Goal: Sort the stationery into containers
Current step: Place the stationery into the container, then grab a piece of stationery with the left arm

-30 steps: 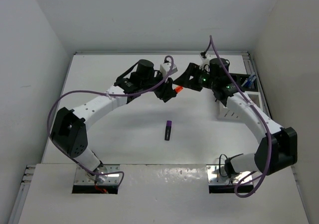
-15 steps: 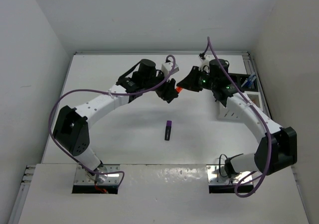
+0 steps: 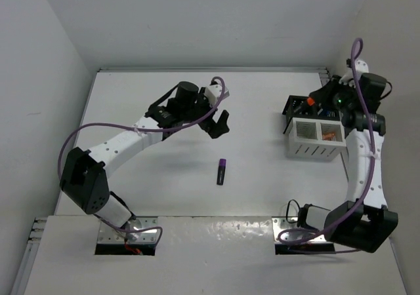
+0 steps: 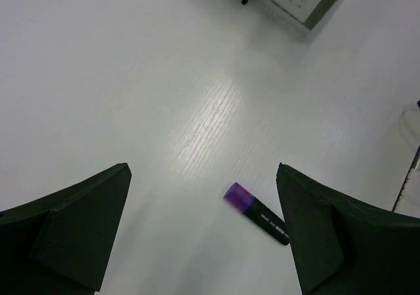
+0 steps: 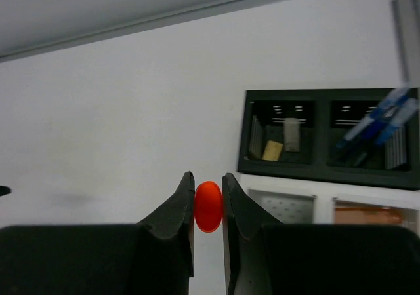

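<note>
white table (image 3: 262, 167) – pale walls (image 3: 197, 19) | left gripper (image 4: 203, 169) agape | right gripper (image 5: 208, 176) clamps orange highlighter (image 5: 209, 208)

White table (image 3: 164, 170) enclosed by plain pale walls (image 3: 197, 19).

— Where do the containers stand?
— On the right side of the tabletop (image 3: 151, 177). The black divided plastic organiser (image 3: 294, 105) is behind the white slatted plastic box (image 3: 314, 152), and the two touch.
— What lies in them?
— Small beige erasers (image 5: 272, 151) are in the organiser's left compartment and thin blue pens (image 5: 380, 119) in its right one. A stubby orange marker (image 3: 326, 136) is in the box's right compartment.
— Anything loose?
— A purple-capped black highlighter (image 3: 222, 172) lies alone near the middle, well left of the box. The left hand (image 3: 220, 123) hangs behind it, fingers apart. The right hand (image 3: 317, 101) is over the organiser, with an orange-tipped highlighter (image 5: 209, 206) between its fingers.
</note>
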Action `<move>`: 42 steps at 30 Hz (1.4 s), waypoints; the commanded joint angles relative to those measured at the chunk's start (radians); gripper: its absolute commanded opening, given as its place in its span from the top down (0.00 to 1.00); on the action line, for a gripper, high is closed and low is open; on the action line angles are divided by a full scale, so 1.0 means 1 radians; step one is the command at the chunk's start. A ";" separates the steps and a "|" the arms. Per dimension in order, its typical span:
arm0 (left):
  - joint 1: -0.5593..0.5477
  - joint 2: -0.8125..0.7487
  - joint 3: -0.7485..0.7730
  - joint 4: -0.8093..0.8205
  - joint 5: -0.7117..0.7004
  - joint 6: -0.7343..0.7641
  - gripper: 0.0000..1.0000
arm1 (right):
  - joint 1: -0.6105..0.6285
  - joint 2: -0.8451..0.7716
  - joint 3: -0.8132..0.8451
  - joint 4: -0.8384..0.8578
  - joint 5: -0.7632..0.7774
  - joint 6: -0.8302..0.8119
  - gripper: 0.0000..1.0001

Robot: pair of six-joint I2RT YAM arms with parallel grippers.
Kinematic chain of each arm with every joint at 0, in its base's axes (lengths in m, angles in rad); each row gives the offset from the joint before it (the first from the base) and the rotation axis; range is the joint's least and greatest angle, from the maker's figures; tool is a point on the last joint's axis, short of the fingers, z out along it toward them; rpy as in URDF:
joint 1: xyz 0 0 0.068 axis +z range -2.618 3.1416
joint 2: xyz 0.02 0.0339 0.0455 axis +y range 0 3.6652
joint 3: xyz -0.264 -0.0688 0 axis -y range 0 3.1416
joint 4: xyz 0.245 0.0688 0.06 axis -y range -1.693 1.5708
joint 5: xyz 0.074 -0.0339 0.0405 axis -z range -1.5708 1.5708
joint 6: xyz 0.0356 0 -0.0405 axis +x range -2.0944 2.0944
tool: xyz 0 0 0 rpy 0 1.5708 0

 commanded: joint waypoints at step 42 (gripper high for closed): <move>-0.324 0.350 -0.144 -0.051 -0.402 -0.400 0.14 | -0.124 0.009 -0.065 -0.170 -0.040 -0.304 0.31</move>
